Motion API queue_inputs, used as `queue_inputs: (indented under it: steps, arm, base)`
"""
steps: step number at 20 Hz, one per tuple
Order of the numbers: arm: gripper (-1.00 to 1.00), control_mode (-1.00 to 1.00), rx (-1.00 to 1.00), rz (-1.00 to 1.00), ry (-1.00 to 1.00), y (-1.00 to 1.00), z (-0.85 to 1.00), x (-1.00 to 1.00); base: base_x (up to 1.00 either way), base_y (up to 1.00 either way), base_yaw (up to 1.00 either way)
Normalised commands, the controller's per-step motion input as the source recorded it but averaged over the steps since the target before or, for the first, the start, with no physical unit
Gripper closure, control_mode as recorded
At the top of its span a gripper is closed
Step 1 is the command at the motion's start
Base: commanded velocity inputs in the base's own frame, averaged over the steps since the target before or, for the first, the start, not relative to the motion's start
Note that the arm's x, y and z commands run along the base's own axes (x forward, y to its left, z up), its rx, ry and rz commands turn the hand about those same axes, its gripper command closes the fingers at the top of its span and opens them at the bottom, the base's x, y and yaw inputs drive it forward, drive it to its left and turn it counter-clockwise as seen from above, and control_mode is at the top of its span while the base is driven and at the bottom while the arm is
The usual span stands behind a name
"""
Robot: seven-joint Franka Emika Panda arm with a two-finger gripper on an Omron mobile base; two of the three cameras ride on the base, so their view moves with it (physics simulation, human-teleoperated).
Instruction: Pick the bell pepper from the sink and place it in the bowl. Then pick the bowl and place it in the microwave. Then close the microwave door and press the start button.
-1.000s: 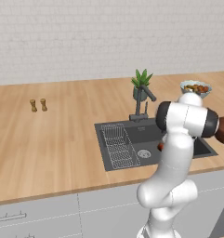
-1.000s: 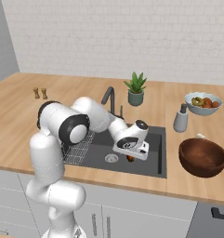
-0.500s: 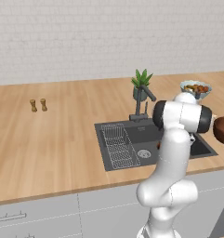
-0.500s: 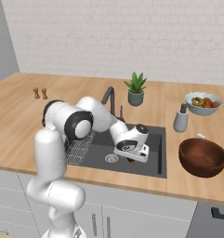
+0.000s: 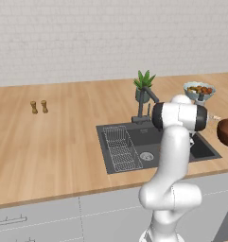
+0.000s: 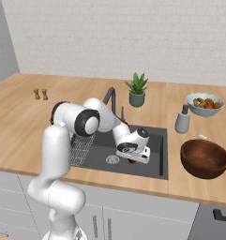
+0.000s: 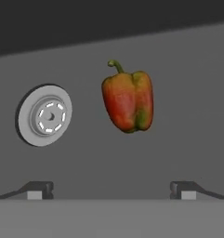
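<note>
The bell pepper (image 7: 128, 101), red-orange with a green stem, lies on the dark floor of the sink (image 6: 157, 140), right of the round drain (image 7: 44, 115) in the hand view. My gripper (image 7: 112, 190) hangs open just above it, its fingertips (image 7: 39, 189) set wide apart with nothing between them. In the right base view the gripper (image 6: 132, 160) is down inside the basin. The reddish-brown bowl (image 6: 204, 158) stands empty on the counter right of the sink and shows at the right edge (image 5: 227, 132) of the left base view. The microwave and its door are out of view.
A wire rack (image 6: 80, 149) fills the sink's left part and a grey faucet (image 6: 109, 96) rises behind it. A potted plant (image 6: 136, 89), a soap dispenser (image 6: 182, 119) and a pale fruit bowl (image 6: 206, 104) stand on the counter behind. Two small shakers (image 5: 39, 107) are far left.
The hand has sunk a little lower into the sink toward the bell pepper and the elbow has swung in toward the sink. The jaws stayed open.
</note>
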Motion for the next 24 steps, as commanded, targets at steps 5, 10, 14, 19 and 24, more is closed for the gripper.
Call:
queue_inputs:
  steps: [5, 10, 14, 19, 24]
  arm:
    - [-1.00, -1.00, 0.00, 0.00, 0.00, -0.13, -0.13, 0.34]
    - [-1.00, -1.00, 0.00, 0.00, 0.00, -0.03, -0.18, 0.38]
    - [-1.00, -1.00, 0.00, 0.00, 0.00, 0.00, -0.31, 0.26]
    - [-1.00, -1.00, 0.00, 0.00, 0.00, 0.00, -0.33, 0.27]
    - [1.00, -1.00, 0.00, 0.00, 0.00, 0.00, -0.38, 0.29]
  base:
    - [0.00, 0.00, 0.00]
    - [0.00, 0.00, 0.00]
    - [0.00, 0.00, 0.00]
    - [0.00, 0.00, 0.00]
    - [0.00, 0.00, 0.00]
